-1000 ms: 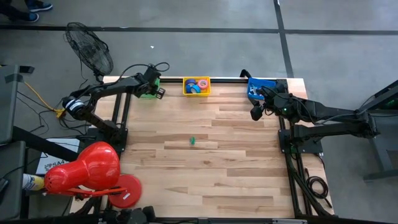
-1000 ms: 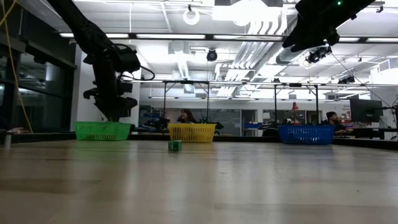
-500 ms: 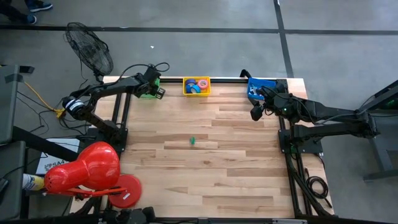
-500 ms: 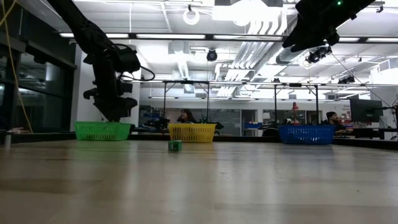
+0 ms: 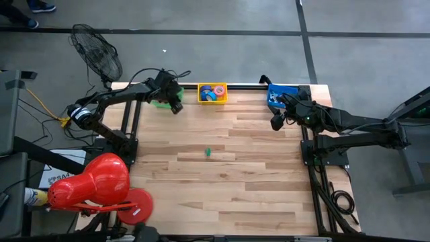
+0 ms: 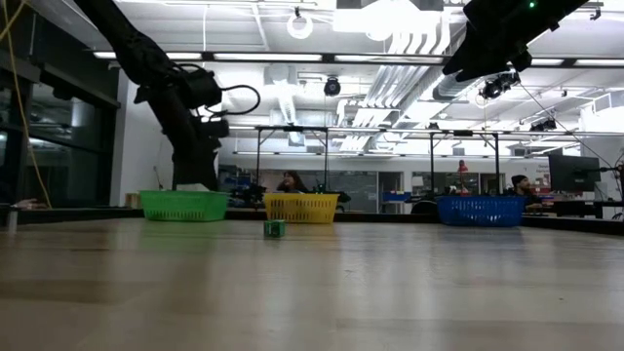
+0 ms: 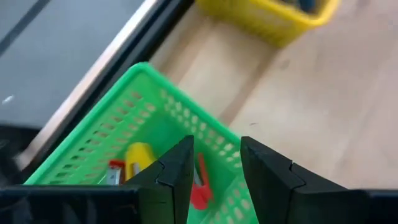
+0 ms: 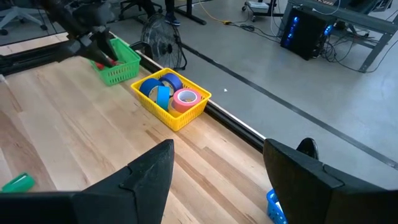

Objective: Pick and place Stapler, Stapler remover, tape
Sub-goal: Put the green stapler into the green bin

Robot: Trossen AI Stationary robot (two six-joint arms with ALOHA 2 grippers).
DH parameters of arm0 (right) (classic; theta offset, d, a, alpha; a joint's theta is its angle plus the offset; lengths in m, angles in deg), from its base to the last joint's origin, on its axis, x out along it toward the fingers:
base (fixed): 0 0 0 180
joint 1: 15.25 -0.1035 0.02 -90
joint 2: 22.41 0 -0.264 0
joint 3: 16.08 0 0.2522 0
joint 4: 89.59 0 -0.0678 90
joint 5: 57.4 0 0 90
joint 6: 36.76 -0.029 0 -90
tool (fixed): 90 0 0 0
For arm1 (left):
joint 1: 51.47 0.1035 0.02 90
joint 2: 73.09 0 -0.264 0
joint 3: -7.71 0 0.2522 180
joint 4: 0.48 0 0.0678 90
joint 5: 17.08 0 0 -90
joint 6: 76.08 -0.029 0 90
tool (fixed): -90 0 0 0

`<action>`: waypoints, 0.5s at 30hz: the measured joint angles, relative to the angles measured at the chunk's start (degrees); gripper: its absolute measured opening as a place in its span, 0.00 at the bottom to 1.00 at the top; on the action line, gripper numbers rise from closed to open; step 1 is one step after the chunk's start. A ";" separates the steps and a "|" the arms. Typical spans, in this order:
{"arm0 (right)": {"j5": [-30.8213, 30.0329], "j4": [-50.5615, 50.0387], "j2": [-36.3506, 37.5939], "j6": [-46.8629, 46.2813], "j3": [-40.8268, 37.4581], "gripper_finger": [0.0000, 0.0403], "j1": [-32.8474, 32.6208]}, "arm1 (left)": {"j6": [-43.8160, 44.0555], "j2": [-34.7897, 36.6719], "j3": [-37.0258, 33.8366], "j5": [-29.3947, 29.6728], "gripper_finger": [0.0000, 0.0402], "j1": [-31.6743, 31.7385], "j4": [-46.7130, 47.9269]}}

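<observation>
A green basket (image 5: 158, 102) stands at the table's far left, with small red (image 7: 200, 186) and yellow (image 7: 138, 158) pieces lying in it. My left gripper (image 7: 216, 144) is open and points down into the basket's corner nearest the yellow basket (image 5: 200, 95). The yellow basket holds the tape rolls (image 8: 168, 93): blue and pink. A small green object (image 5: 207, 152) lies on the bare wood mid-table. My right gripper (image 5: 276, 123) hangs open above the table beside the blue basket (image 5: 281, 93). I cannot tell which piece is the stapler or the stapler remover. My left gripper has its fingers (image 7: 174, 168) at the green basket's corner (image 7: 233, 146) from above, slanting down, with the red piece showing in the gap. I cannot tell whether a finger touches the basket's wall or the piece.
A standing fan (image 5: 97, 50) is beyond the table's far left corner and a red object (image 5: 91, 181) sits off the near left. Black frame rails (image 5: 245, 85) run along the far edge. Bare wood (image 5: 228, 181) fills the table's middle and near half. People sit in the room behind (image 6: 290, 181).
My left gripper has rolled at the wrist and swung a little along the far edge toward the yellow basket. The green basket has slid along the table the same way, closer to the yellow basket.
</observation>
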 joint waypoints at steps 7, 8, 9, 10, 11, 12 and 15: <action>1.10 0.00 0.01 0.02 0.00 0.60 0.00 | 1.75 0.31 0.00 1.29 0.32 0.02 0.37; 1.51 0.00 0.00 0.02 0.00 0.60 0.00 | 2.35 0.66 0.00 2.67 0.32 0.01 0.50; 1.98 0.00 0.00 0.02 0.00 0.60 0.00 | 2.89 0.97 0.00 3.73 0.31 0.02 0.33; 2.41 -0.01 0.00 0.02 0.00 0.60 -0.01 | 3.31 1.42 0.00 4.57 0.31 0.02 0.00; 2.54 -0.06 0.00 0.02 0.00 0.60 0.00 | 3.54 1.93 0.00 4.68 0.31 0.04 -0.25; 2.57 -0.27 0.02 0.00 0.00 0.60 -0.02 | 3.83 2.59 0.00 4.57 0.31 0.04 -0.51; 2.57 -0.55 0.00 -0.04 0.00 0.60 0.00 | 3.47 4.87 0.00 3.67 0.31 0.02 -1.47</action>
